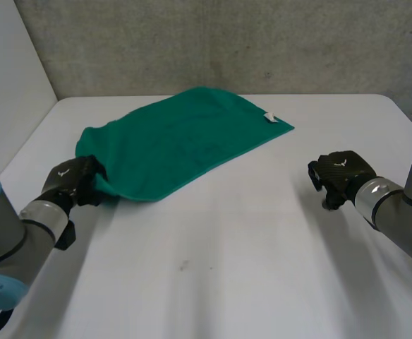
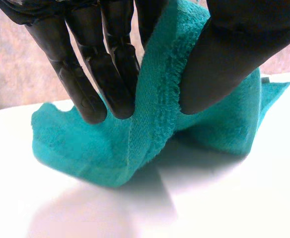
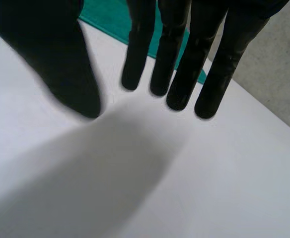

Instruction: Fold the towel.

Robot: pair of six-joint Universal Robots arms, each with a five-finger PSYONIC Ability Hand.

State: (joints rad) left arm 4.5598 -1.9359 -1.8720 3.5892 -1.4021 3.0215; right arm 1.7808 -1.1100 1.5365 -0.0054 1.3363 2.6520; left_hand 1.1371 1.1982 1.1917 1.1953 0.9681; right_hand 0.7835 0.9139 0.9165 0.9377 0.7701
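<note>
Fingers [image 2: 110, 74] and thumb of the left hand [image 1: 75, 180] pinch the green towel [image 1: 185, 141] at its near-left corner, that edge raised off the desk [image 1: 248, 268]; the rest lies flat at far centre. Over open desk at the right, the right hand [image 1: 341, 176] hovers with fingers straight and released, well apart from the towel's right edge.

— The left hand [image 1: 75, 180]?
— Low at the left, fingers [image 2: 93, 74] and thumb pinching the towel's [image 1: 178, 138] near corner.
— And the right hand [image 1: 340, 176]?
— Fingers [image 3: 177, 54] straight, spread, holding nothing; it seems to hover just off the bench [image 1: 227, 247].
</note>
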